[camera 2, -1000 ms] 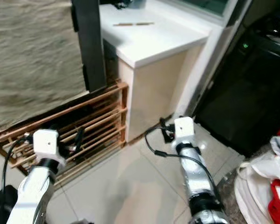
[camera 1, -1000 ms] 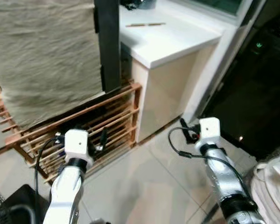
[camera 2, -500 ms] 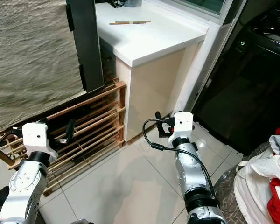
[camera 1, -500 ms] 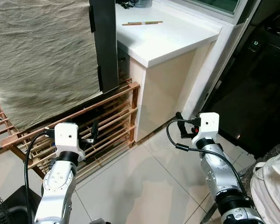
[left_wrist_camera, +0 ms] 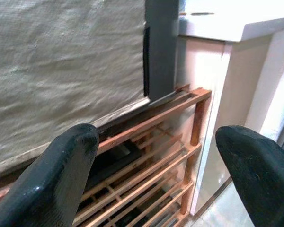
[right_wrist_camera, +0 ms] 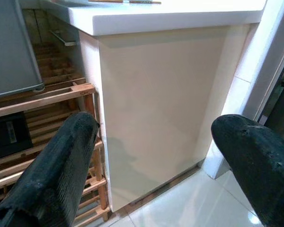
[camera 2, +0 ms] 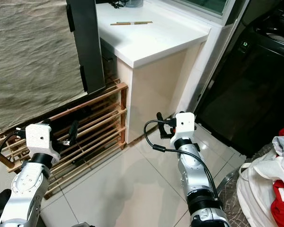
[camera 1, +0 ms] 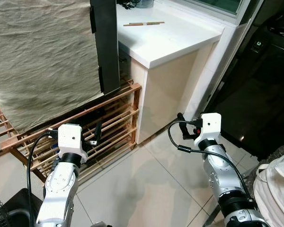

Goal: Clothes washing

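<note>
Head views: the laundry (camera 2: 274, 175) lies heaped low at the robot's right, white and red cloth, well apart from both grippers. It looks soft, light and floppy; I judge a pinch on a bunched fold near the top holds best.

Left wrist view: the left gripper (left_wrist_camera: 163, 165) is spread wide before a wooden rack (left_wrist_camera: 146, 156).

Right wrist view: the right gripper (right_wrist_camera: 154, 165) is spread too, facing a white cabinet (right_wrist_camera: 165, 85).
</note>
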